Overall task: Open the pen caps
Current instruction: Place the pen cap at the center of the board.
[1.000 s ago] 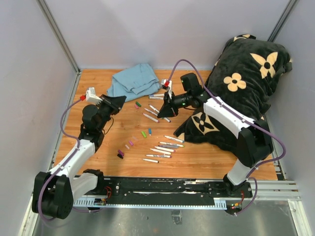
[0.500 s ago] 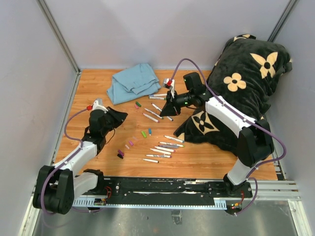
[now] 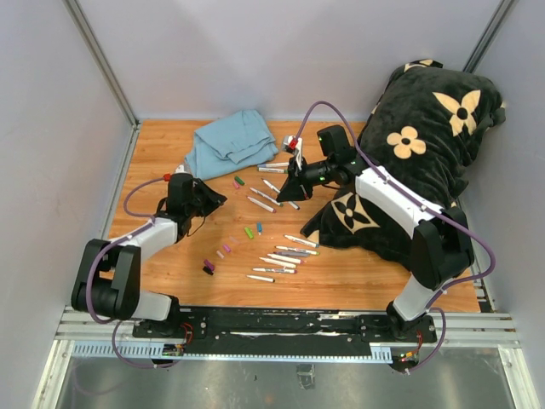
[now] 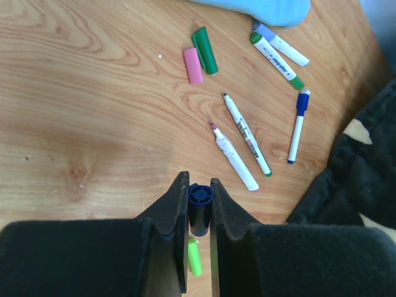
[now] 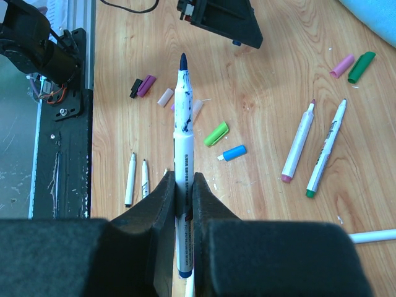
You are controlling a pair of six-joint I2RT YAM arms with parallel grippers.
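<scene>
Now our left tool (image 4: 198,189) is clamped on a dark blue cap (image 4: 200,213) and our right tool (image 5: 184,185) pinches a bared marker (image 5: 182,117) mid-barrel, while other pen caps (image 5: 216,133) lie loose mid-surface (image 3: 157,149). We judge these caps light, stiff and slick — best pinched across their round sides. Bare wood lies left; the pillow (image 3: 426,153) crowds the right, the cloth (image 3: 230,141) the far edge.

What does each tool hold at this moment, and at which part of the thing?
The left tool pinches a dark blue pen cap by its sides. The right tool grips an uncapped marker on the barrel, away from the bare tip.
</scene>
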